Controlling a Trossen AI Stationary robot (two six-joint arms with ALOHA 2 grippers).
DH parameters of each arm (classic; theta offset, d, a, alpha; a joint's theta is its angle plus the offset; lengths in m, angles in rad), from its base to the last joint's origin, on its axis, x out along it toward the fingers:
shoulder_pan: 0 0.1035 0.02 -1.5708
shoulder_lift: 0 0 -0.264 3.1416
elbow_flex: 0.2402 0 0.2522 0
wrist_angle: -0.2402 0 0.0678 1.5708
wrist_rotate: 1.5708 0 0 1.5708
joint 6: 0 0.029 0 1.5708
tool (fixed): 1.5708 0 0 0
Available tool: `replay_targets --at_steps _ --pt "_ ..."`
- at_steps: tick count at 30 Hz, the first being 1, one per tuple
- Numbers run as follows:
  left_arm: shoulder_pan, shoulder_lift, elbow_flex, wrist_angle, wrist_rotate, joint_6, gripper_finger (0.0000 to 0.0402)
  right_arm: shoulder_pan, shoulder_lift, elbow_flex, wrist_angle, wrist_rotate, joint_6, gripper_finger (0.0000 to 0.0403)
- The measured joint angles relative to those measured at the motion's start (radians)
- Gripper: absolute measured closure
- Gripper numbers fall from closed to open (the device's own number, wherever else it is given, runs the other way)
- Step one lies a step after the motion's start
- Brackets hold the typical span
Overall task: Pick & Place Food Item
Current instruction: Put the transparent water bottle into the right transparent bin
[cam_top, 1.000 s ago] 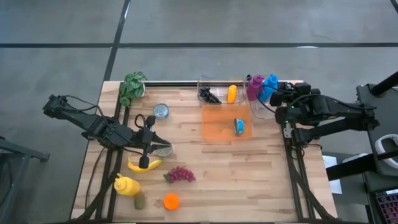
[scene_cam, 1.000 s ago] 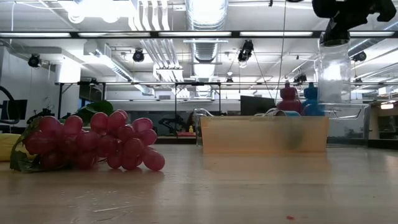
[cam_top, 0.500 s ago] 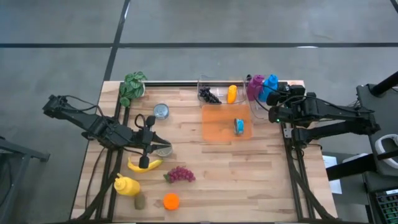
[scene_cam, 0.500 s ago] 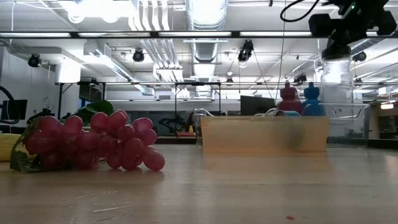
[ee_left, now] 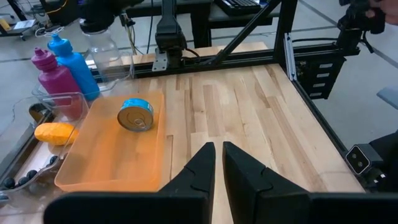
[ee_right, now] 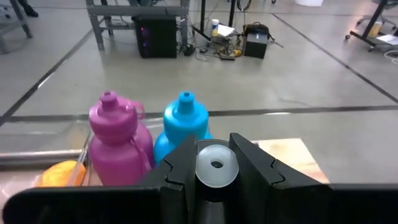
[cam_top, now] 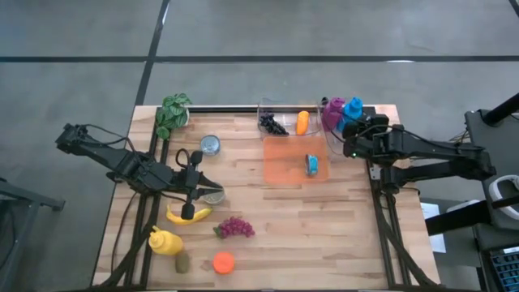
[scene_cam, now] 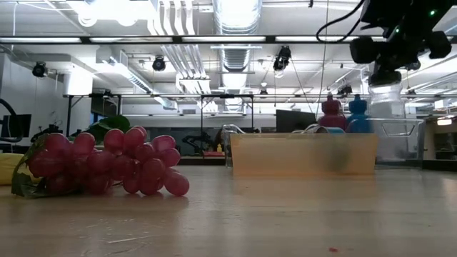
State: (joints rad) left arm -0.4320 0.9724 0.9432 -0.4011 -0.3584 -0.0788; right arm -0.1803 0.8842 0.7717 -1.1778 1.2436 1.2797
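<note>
My right gripper (cam_top: 350, 148) is shut on a clear bottle (scene_cam: 388, 118) with a pale grey cap. It holds it at the table's far right, beside a pink bottle (cam_top: 332, 113) and a blue bottle (cam_top: 352, 110). The bottle hangs upright below the gripper (scene_cam: 388, 71). My left gripper (cam_top: 189, 212) is shut and empty over a banana (cam_top: 201, 214) at the left. An orange tray (cam_top: 284, 166) holds a blue can (cam_top: 312, 165). Purple grapes (cam_top: 235, 227) lie near the front. My right gripper pinches the clear bottle's round grey cap (ee_right: 216, 165) between its two fingers (ee_right: 180, 167), one on each side. The fingers point nearly level. The bottle hangs upright below them, and whether its base touches the table I cannot tell.
A clear bin (cam_top: 280, 109) at the far edge holds dark grapes and an orange item. A plant (cam_top: 173, 113), a tin (cam_top: 210, 145), a mustard bottle (cam_top: 165, 242) and an orange (cam_top: 223, 262) stand on the left half. Bare wood lies right of the tray.
My right gripper has gone down with the clear bottle, which stays upright and now stands lower, close beside the blue and pink bottles.
</note>
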Motion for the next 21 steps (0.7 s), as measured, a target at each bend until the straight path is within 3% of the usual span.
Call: replay_targets --at_steps 13,21 --pt "0.001 0.000 0.000 0.000 0.000 0.000 0.0369 -0.015 0.001 -0.012 0.014 -0.037 -0.006 0.0327" --pt "0.001 0.000 0.000 0.000 0.000 0.000 0.0369 -0.015 0.001 -0.012 0.014 -0.037 0.001 0.0292"
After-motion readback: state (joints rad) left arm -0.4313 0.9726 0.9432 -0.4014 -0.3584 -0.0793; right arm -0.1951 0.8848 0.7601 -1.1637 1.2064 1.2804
